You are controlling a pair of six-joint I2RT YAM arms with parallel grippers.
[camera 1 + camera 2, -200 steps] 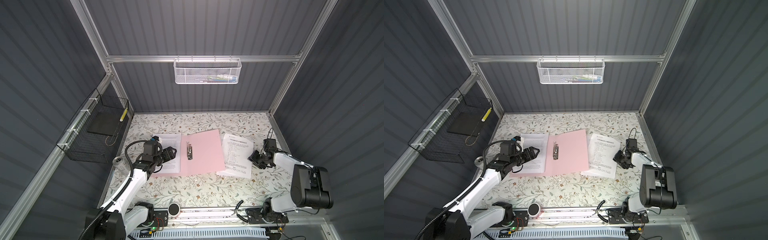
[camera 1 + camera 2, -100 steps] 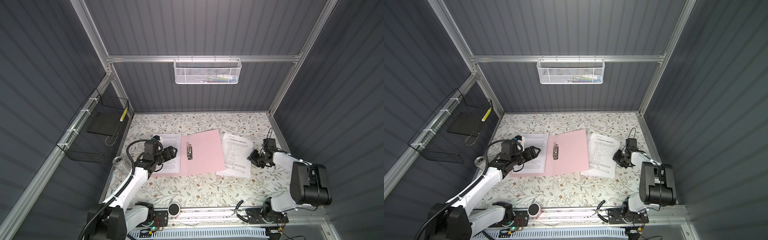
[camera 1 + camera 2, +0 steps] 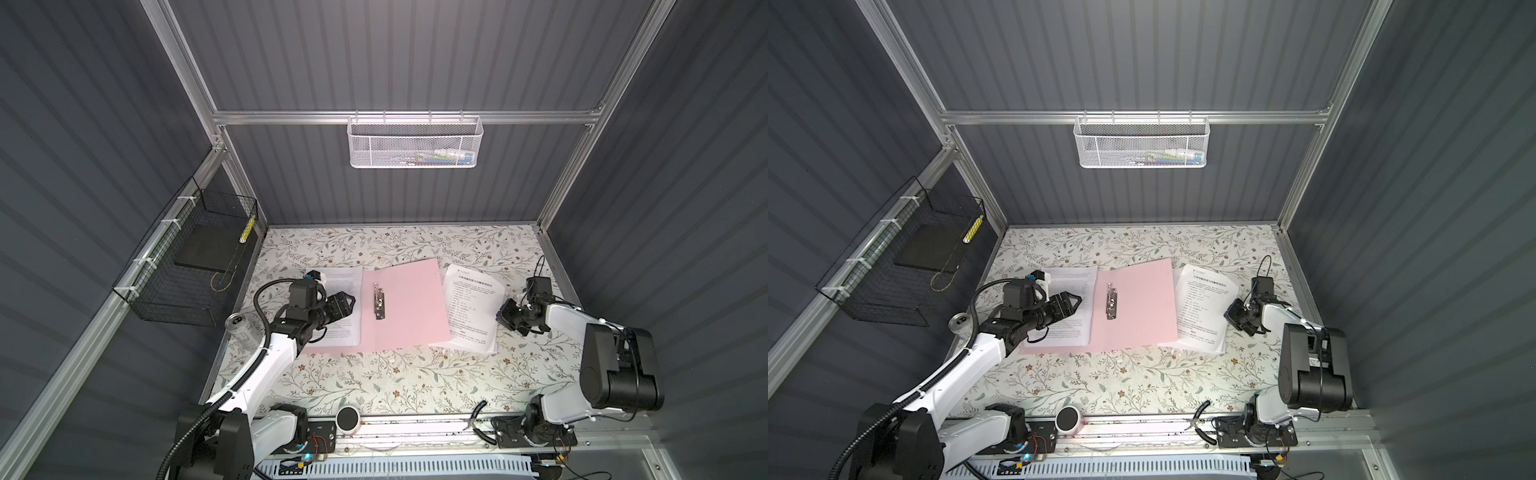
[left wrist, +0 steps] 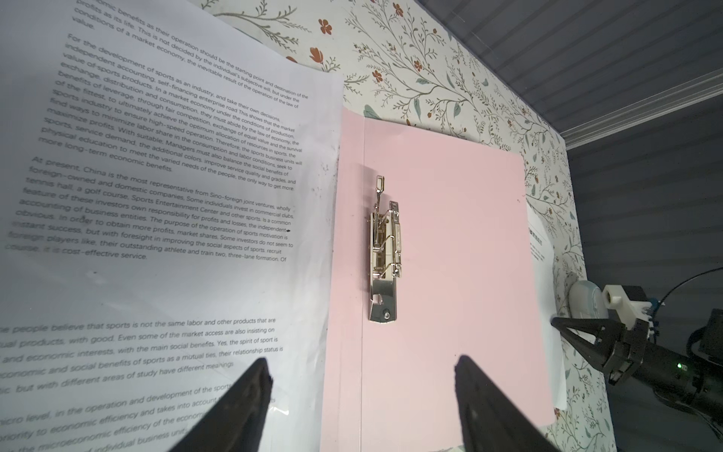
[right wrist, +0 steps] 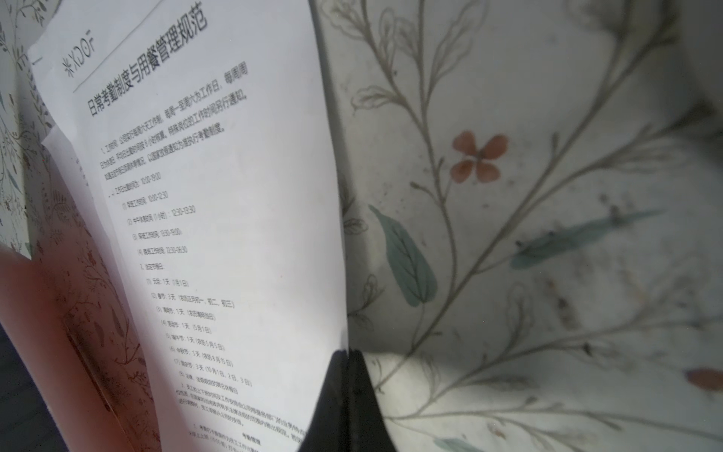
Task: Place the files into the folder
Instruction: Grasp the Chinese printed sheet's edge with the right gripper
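Left hand (image 3: 349, 305) hovers jaws apart over the printed sheet (image 3: 338, 276) on the open pink folder (image 3: 407, 307), second sheet (image 3: 469, 307) lies on the desk (image 3: 395, 374) at its right edge, right hand (image 5: 348, 356) just pinched together on that sheet's edge, so the carry-in looks ready.

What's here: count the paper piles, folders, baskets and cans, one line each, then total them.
Paper piles: 2, one on the folder's left cover, one at its right edge
Pink folder: 1
Baskets: 2, white mesh and black wire
Can: 1
Total: 6
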